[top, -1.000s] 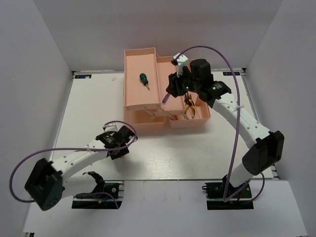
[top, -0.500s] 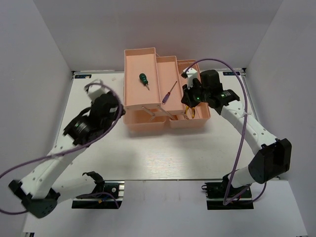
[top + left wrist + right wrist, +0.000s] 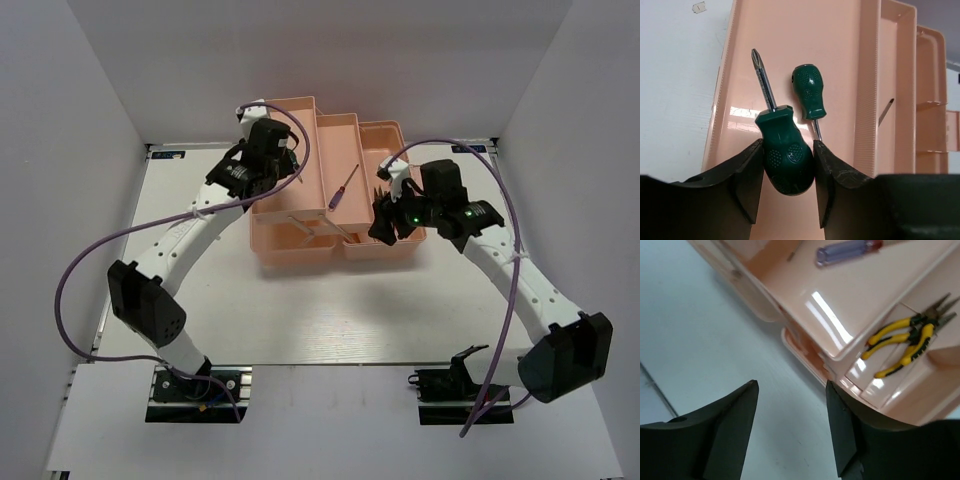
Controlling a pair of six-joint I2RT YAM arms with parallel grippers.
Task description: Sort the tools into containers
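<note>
right pincer (image 3: 791, 385) spread, empty | 2 yellow pliers (image 3: 917, 340): compartment (image 3: 890, 390) | purple screwdriver (image 3: 845, 251): tray (image 3: 865, 285)

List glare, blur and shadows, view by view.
Left wrist: white glare patch in the salmon-pink plastic left tray, beside the nearer stubby green-handled screwdriver. Right wrist: bright glare streaks in the middle pink tray; the slim purple-handled screwdriver looks slightly soft. Top external: even light, only faint shadows.

White table (image 3: 330, 310), pale walls (image 3: 95, 75).
</note>
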